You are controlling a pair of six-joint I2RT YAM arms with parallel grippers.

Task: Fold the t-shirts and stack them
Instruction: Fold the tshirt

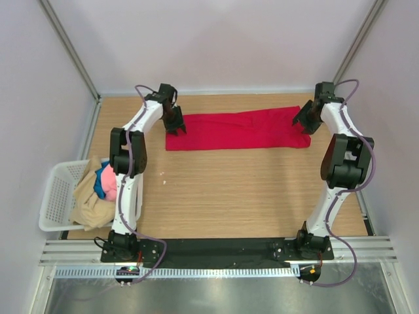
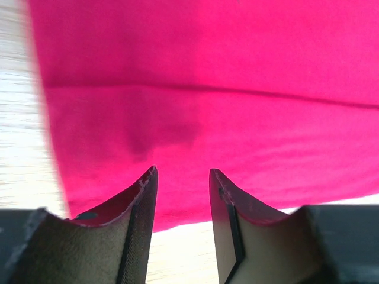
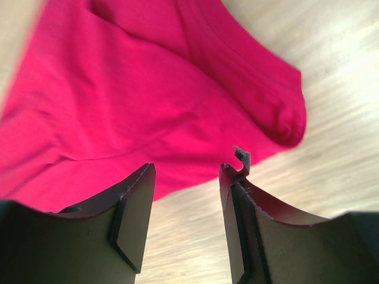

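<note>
Showing the red t-shirt [image 1: 237, 129] folded into a long narrow band and laid flat on the far part of the counter [image 1: 229, 196], with its long axis running left to right, square to the reach of both arms. Flanked at its short ends by the left gripper [image 1: 175, 124] over the left end and the right gripper [image 1: 305, 122] over the right end, each about equally near its own end. From the left wrist view: jaws parted over the cloth close to its near edge, clasping nothing. From the right wrist view: jaws likewise parted and empty, over the corner where cloth gives way to bare wood. Judged to call next for a grasp at one or both short ends, so as to fold along that axis. Heaped well apart, in the white basket [image 1: 55, 196] at the counter's left edge: a beige shirt [image 1: 88, 199], a blue shirt [image 1: 101, 178] and a pink shirt [image 1: 111, 191], not yet folded.
</note>
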